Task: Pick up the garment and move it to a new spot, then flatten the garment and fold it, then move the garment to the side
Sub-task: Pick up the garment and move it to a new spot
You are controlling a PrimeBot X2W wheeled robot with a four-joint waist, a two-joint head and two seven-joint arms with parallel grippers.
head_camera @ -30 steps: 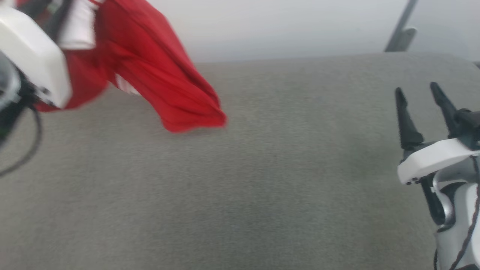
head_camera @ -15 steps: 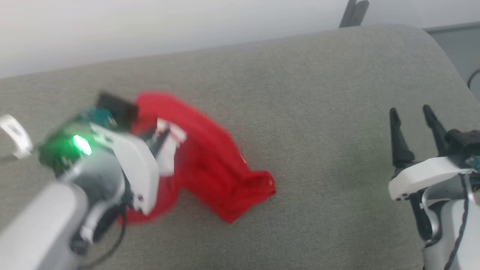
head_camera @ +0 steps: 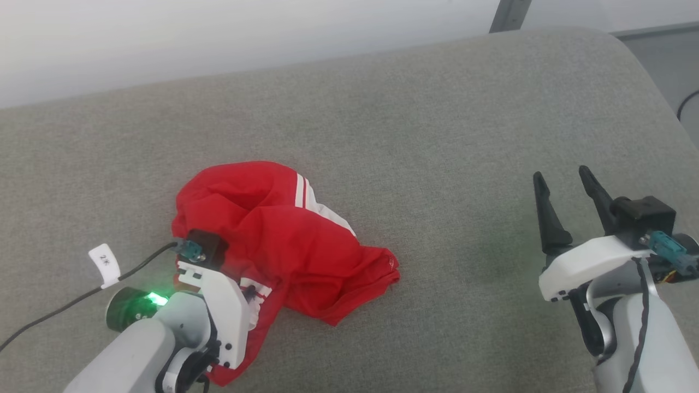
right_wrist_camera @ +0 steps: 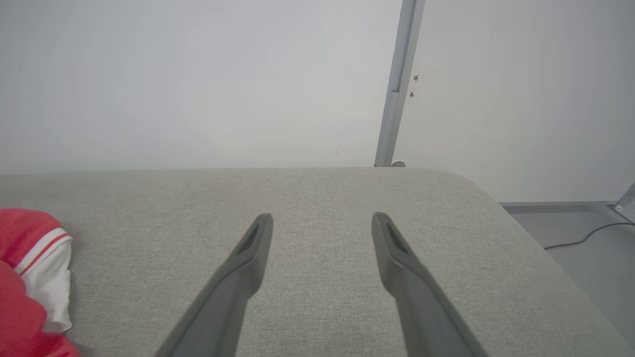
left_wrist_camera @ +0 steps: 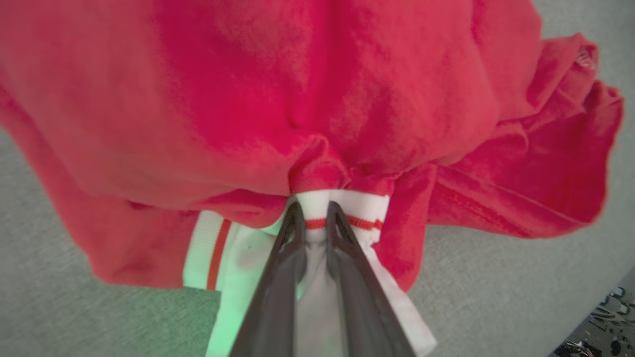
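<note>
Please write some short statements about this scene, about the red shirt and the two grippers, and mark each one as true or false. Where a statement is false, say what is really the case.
1. The thin bright red T-shirt lies on the grey fabric surface. True.
2. The left gripper is shut on a white band of the shirt that has a red stripe. True.
3. The right gripper holds a corner of the shirt. False: its jaws are open and hold nothing, and it is apart from the shirt, over bare grey fabric.
4. The shirt is spread flat and neatly folded. False: it is bunched in a crumpled heap.
5. A small white tag sits to the left of the shirt in the head view. True.
</note>
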